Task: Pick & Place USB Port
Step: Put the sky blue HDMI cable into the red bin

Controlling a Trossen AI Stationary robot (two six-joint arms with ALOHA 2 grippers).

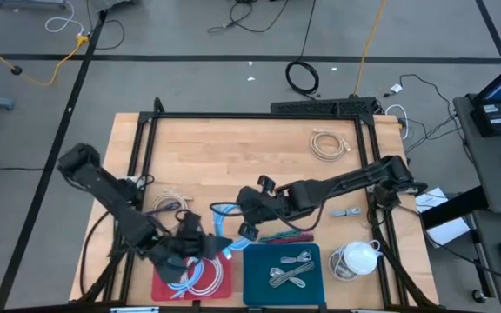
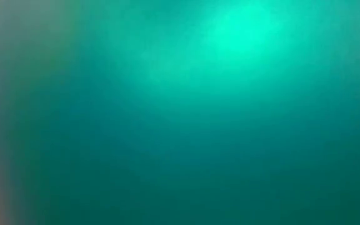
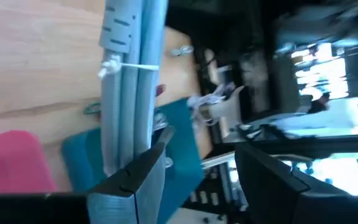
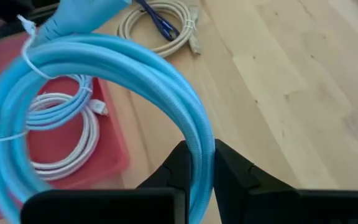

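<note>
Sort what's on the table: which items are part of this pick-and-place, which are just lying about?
In play:
light blue cable coil, clamped in right gripper
left gripper, jaws open beside the coil
red tray
teal tray

Lying about:
beige cable
white cable bundle

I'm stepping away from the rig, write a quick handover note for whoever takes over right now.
Right gripper: shut on the blue cable coil, held above the table's near middle.
Left gripper: jaws part open beside the same coil's tied end, by the red tray.
Red tray already holds a white and a blue cable; teal tray holds grey ones.
Left: set this coil in a tray; beige coils remain on the table.
</note>
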